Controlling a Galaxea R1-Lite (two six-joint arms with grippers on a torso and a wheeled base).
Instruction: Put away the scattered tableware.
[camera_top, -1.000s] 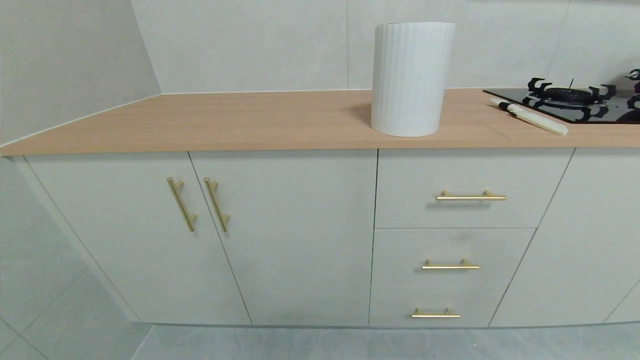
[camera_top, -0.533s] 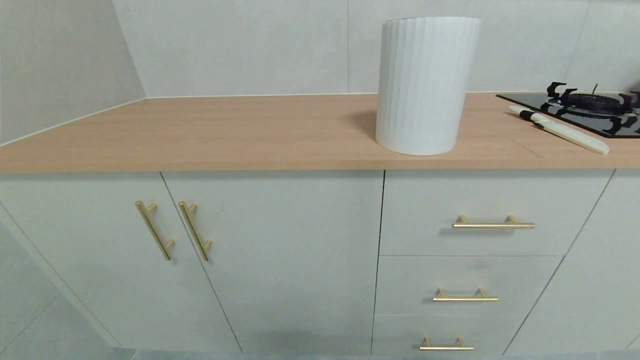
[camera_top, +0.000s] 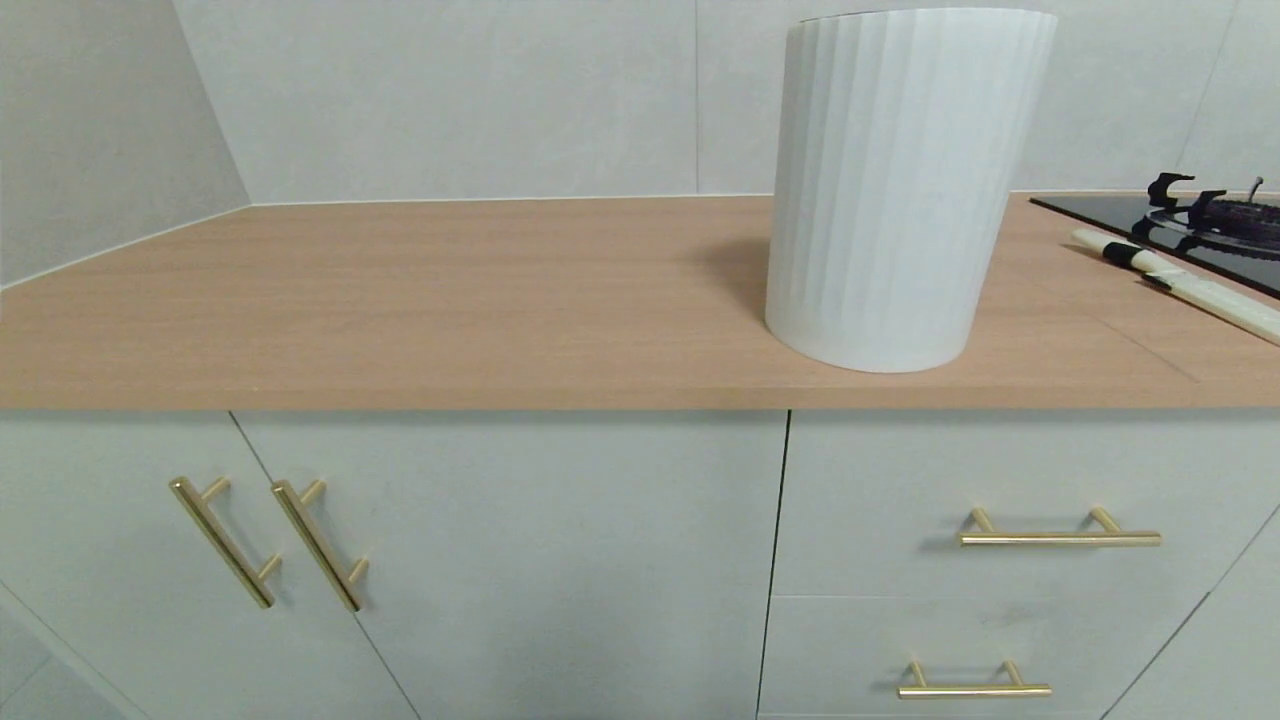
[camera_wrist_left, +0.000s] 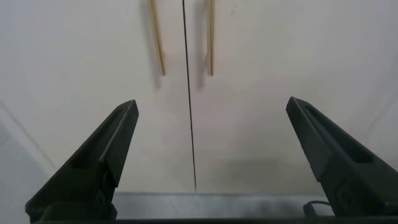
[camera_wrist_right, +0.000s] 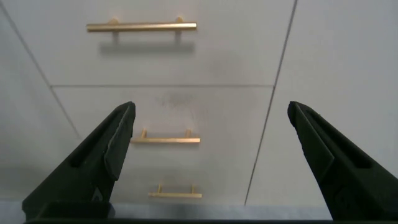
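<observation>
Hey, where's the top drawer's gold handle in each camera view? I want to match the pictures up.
Head view: top drawer handle, lower right, just under the countertop.
Right wrist view: the same handle, uppermost of three stacked drawer handles.
Left wrist view: this camera faces the paired door handles instead.
Shared landmark: the middle drawer handle directly beneath it, in the head and right wrist views.

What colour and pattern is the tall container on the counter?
The container is plain white with fine vertical ribs, clearest in the head view.
</observation>
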